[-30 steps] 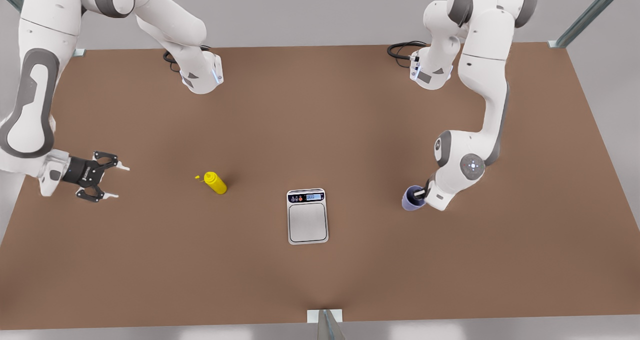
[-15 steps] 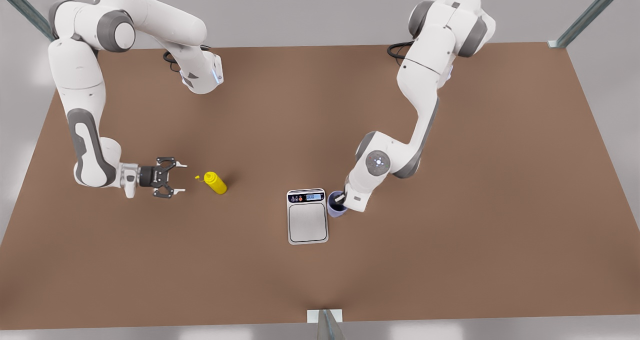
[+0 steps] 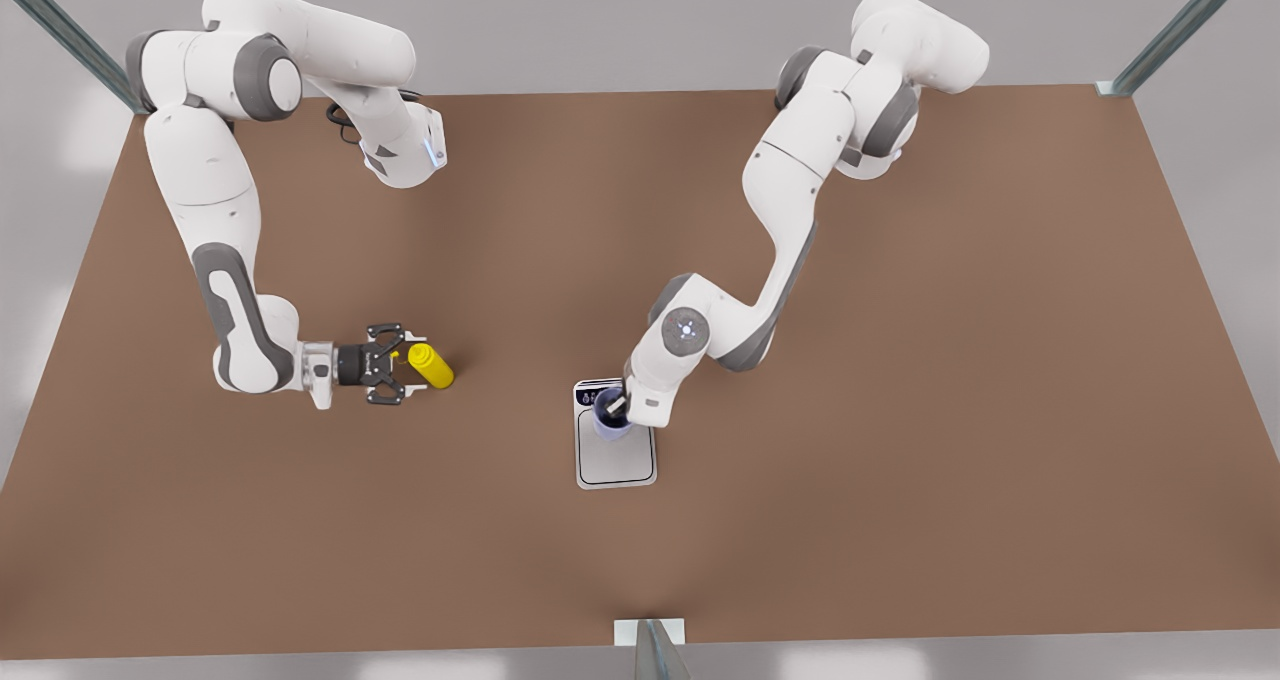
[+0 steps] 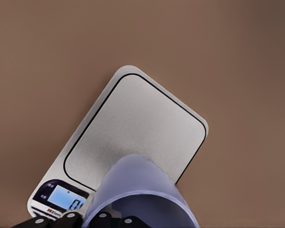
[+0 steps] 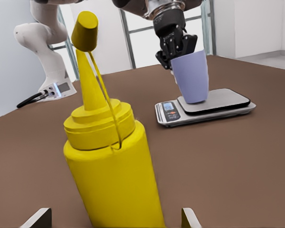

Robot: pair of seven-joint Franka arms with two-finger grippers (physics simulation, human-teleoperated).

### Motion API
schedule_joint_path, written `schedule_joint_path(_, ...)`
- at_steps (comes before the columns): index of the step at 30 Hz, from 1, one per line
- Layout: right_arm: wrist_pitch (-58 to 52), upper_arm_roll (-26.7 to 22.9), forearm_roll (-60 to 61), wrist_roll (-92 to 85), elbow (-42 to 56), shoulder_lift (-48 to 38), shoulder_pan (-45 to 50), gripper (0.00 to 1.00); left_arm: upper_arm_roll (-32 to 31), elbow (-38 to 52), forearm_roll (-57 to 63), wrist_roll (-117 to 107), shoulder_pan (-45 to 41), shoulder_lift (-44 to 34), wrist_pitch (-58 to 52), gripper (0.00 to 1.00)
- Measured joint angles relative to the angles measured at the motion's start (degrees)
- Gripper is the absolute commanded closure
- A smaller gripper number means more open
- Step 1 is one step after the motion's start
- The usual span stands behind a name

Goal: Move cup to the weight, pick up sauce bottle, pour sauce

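Brown desk [image 3: 900, 520], front view, left to right: right claw [image 3: 396, 369], fingers spread, has advanced to flank the upright sauce bottle [image 3: 431, 365]. Left claw [image 3: 617, 404], clamped on the cup [image 3: 609, 421], has carried it from beside the weight [image 3: 617, 460] to over its plate.

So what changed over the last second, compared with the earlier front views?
The left gripper carried the cup toward the front view's left, to above the weight, gripping its rim. The right gripper advanced, open, until its fingers flank the sauce bottle. Bottle and weight stayed put.
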Motion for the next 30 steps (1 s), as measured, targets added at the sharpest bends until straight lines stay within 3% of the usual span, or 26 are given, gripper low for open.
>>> schedule_joint_path(1, 0.00, 0.00, 0.62, 0.00, 0.07, 0.00, 0.50, 0.00, -0.01, 0.08, 0.07, -0.20, 0.00, -0.08, 0.08, 0.53)
schedule_joint_path(5, 0.00, 0.08, 1.24, 0.00, 0.00, -0.05, 1.03, 0.00, -0.01, 0.09, 0.00, -0.47, 0.22, -0.56, -0.46, 0.37)
schedule_joint_path(20, 2.11, -0.01, 2.57, -5.52, 1.79, 2.67, 2.59, 0.00, 0.49, 1.68, 2.45, -0.59, 0.79, -3.90, -7.48, 0.35)
schedule_joint_path(25, 2.20, 0.00, 3.17, -6.15, 2.37, 3.42, 3.31, 0.00, 0.79, 1.38, 2.26, 2.98, 4.93, -9.92, -16.30, 0.35)
schedule_joint_path(27, 2.20, -0.01, 3.17, -6.15, 2.37, 3.60, 3.23, 0.29, 0.85, 0.94, 1.31, 12.36, 12.49, -14.33, -24.65, 0.35)
schedule_joint_path(28, 2.20, -0.01, 3.17, -6.15, 2.37, 3.60, 3.19, 0.32, 1.84, 0.82, 0.95, 19.61, 17.00, -15.33, -30.83, 0.26)
schedule_joint_path(30, 2.25, 0.00, 3.17, -6.15, 2.37, 3.68, 3.14, 0.37, 12.77, -5.92, 0.35, 38.42, 20.23, -20.57, -34.29, 0.00)
